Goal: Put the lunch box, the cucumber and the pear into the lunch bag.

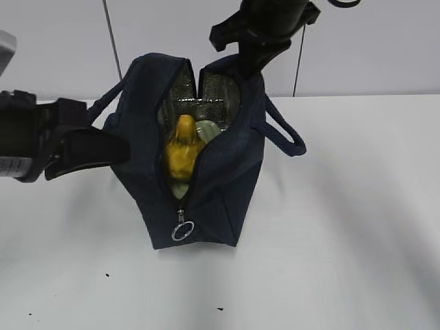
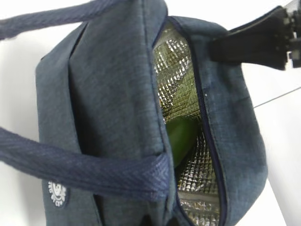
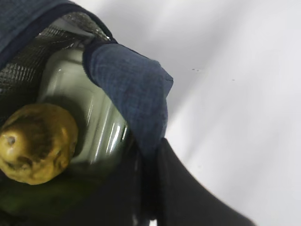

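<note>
The navy lunch bag (image 1: 220, 179) stands in the middle of the white table with its top open and the foil lining showing. The yellow-brown pear (image 1: 182, 155) lies inside on top, beside the pale green lid of the lunch box (image 1: 208, 129). The cucumber (image 2: 181, 136) lies inside the bag against the foil. My left gripper (image 1: 124, 150) presses on the bag's left wall and seems shut on it. My right gripper (image 1: 251, 65) is shut on the far right rim. In the right wrist view, blue fabric (image 3: 131, 80) is pinched between its dark fingers (image 3: 188, 188), beside the pear (image 3: 37, 141) and lunch box (image 3: 94, 122).
The zipper's metal ring pull (image 1: 183, 231) hangs at the bag's near end. One loop handle (image 1: 285, 134) droops on the right; the other crosses the left wrist view (image 2: 84, 169). A grey wall rises behind the table (image 1: 357, 261).
</note>
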`<action>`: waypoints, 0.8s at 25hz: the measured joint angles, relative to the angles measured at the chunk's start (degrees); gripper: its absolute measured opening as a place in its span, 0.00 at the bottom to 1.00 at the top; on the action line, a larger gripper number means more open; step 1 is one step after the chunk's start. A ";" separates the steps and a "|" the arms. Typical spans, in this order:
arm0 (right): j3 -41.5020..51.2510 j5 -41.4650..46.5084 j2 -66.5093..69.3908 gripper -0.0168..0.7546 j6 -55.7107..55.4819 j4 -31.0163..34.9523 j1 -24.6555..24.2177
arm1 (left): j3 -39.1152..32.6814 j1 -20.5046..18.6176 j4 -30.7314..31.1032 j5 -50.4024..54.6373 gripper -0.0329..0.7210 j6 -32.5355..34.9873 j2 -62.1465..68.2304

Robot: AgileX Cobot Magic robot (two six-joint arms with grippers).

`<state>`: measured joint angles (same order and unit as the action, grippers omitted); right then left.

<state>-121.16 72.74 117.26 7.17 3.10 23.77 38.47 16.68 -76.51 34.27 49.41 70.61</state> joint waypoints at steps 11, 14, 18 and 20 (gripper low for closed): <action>3.47 0.20 -0.28 0.06 0.00 -0.44 -2.55 | 9.61 7.71 -0.29 0.16 0.02 0.06 15.03; 3.47 0.09 1.34 0.06 0.00 -1.32 -2.55 | 10.87 8.11 -0.72 0.34 0.02 0.12 17.58; 3.47 -0.13 2.98 0.06 0.00 -1.52 -2.55 | 11.13 8.14 -0.76 0.00 0.02 0.17 18.38; 3.47 -0.41 3.27 0.06 0.00 -1.52 -2.55 | 11.13 8.18 -0.79 -0.22 0.02 0.17 18.38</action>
<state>-117.69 72.33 120.53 7.17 1.58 21.22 49.61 24.86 -77.29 34.05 49.58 88.99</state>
